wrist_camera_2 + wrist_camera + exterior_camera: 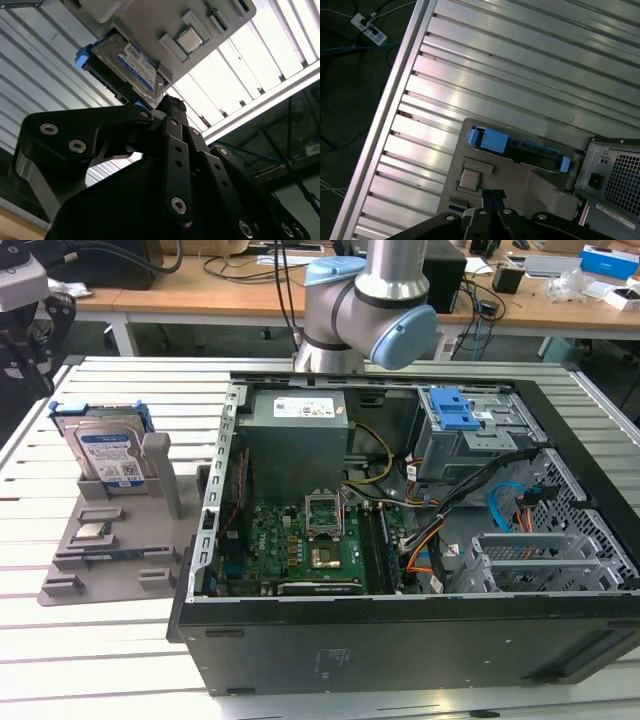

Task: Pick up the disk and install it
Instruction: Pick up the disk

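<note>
arm [372, 300]: elbow behind computer case [400, 645] | gripper [171, 105]: fingertips pressed together, empty, high beside it

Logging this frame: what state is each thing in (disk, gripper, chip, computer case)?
disk: standing upright in a slot of the grey holder, not gripped.
gripper: shut, holding nothing, clear of the disk.
chip: lying flat in a holder recess.
computer case: lying on its side, open.

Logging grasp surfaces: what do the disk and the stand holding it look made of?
The disk: bare silvery metal with a dull sheen, plus a white label, likely paper. Its blue bracket looks like moulded plastic. The stand: uniform matte grey, probably plastic.
</note>
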### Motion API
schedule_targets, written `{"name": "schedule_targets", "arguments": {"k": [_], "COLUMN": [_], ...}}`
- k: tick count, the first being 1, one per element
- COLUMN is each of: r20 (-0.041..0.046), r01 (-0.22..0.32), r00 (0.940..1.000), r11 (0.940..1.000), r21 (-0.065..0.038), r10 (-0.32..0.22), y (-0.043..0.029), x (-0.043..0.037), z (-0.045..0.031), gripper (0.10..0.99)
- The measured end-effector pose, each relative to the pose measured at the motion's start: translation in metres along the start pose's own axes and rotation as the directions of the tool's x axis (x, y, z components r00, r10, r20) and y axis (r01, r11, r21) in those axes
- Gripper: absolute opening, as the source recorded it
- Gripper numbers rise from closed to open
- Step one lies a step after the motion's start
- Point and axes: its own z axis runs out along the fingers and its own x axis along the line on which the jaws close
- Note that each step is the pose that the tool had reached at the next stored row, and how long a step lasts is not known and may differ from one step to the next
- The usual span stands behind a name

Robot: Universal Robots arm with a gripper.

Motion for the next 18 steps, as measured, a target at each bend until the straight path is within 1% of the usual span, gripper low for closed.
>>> {"name": "schedule_targets", "arguments": {"k": [2,3,5,12,16,18], "r20": [-0.0012,-0.0023,-0.0033,-0.0056,-0.0071,-0.0081], "r01": [0.024,0.050,0.076,0.131,0.169,0.192], "r00": [0.9997,0.9988,0.9971,0.9913,0.9856,0.9814], "r11": [0.9997,0.9988,0.9971,0.9913,0.9856,0.9814], "r21": [-0.001,-0.001,-0.002,-0.003,-0.005,-0.005], "r10": [-0.024,-0.050,-0.076,-0.131,-0.169,-0.192], "y": [0.0000,0.0000,0.0000,0.0000,0.0000,0.0000], "x": [0.0000,0.0000,0.0000,0.0000,0.0000,0.0000], "z": [-0.0001,0.0000,0.0000,0.0000,0.0000,0.0000], "gripper": [0.106,0.106,0.106,0.106,0.106,0.106]}}
